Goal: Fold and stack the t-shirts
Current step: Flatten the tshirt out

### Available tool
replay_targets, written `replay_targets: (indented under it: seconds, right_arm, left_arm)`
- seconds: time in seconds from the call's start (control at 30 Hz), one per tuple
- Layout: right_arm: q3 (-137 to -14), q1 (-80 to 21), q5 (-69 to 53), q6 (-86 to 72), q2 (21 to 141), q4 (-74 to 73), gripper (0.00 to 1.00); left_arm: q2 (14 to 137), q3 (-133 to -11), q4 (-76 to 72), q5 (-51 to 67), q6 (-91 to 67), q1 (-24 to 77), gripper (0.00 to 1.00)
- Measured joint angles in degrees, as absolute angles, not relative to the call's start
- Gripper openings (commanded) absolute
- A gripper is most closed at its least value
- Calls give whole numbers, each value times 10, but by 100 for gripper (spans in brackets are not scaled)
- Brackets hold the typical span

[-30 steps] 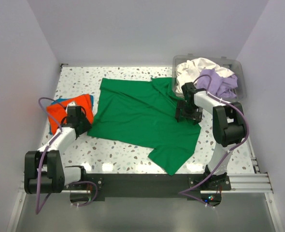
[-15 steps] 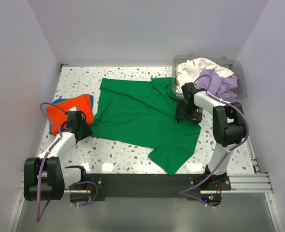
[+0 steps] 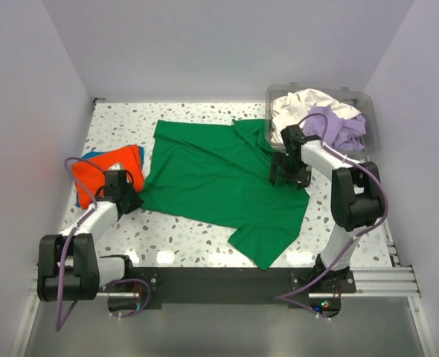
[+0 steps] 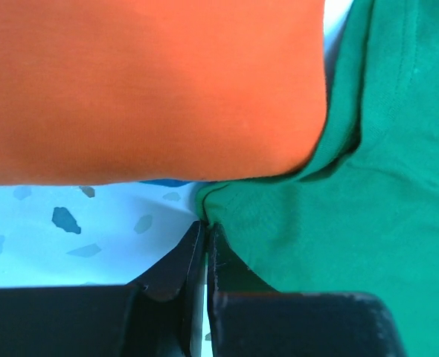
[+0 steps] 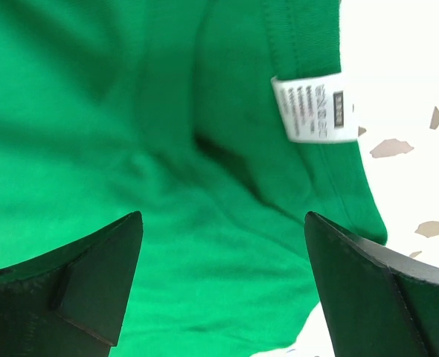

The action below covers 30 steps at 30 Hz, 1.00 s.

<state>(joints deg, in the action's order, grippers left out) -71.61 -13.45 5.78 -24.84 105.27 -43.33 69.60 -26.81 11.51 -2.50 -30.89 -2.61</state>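
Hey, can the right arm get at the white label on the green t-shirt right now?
Probably yes. The right gripper hangs open right over the green t-shirt, and its white label lies uncovered just ahead of it.

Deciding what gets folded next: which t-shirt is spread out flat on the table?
The green t-shirt, lying open mid-table. The orange t-shirt sits folded at the left; the white t-shirt and lavender t-shirt are bunched in the bin.

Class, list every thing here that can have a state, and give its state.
Bright green cloth t-shirt: spread out, unfolded
Orange cloth t-shirt: folded, lying on a blue t-shirt
White shirt and lavender shirt: crumpled in clear plastic bin
Left gripper: shut at the green t-shirt's edge
Right gripper: open over the green t-shirt
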Motion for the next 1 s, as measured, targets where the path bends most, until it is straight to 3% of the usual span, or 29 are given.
replay_targets:
  seconds: [0.23, 0.4, 0.67, 1.0]
  right_arm:
    - [-666, -202, 28, -230, 916, -446, 88]
    - [-537, -267, -17, -257, 805, -472, 74]
    - [-385, -370, -73, -364, 662, -530, 60]
    - [-352, -481, -90, -464, 655, -507, 52]
  left_arm:
    - [715, -295, 116, -11, -306, -26, 0]
    - [721, -307, 115, 0, -304, -26, 0]
    - [729, -314, 116, 10, -289, -26, 0]
    - [732, -314, 117, 16, -276, -26, 0]
